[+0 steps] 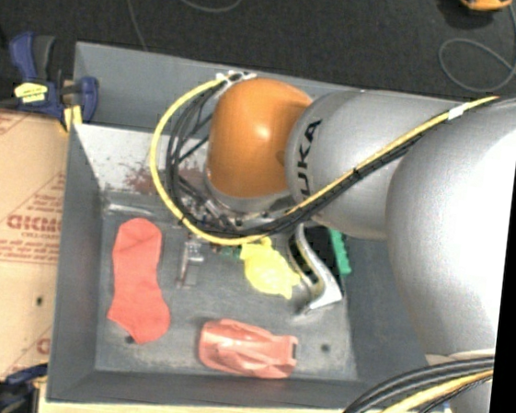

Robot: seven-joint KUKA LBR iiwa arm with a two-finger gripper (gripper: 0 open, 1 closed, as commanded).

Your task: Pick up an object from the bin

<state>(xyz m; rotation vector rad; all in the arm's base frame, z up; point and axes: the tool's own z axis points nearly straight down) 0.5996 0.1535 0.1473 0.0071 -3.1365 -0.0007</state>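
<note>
Over bare bin floor between red sock and yellow lump hangs the tool, spread unclear.

Down low over the middle of the grey bin with the gripper, between a long red cloth on the left and a lumpy yellow thing on the right. Near the front wall, a crumpled pink thing, apart from the gripper. Tucked under the big silver arm with its round orange cap, a green thing and a white curved thing, both partly hidden.
</note>
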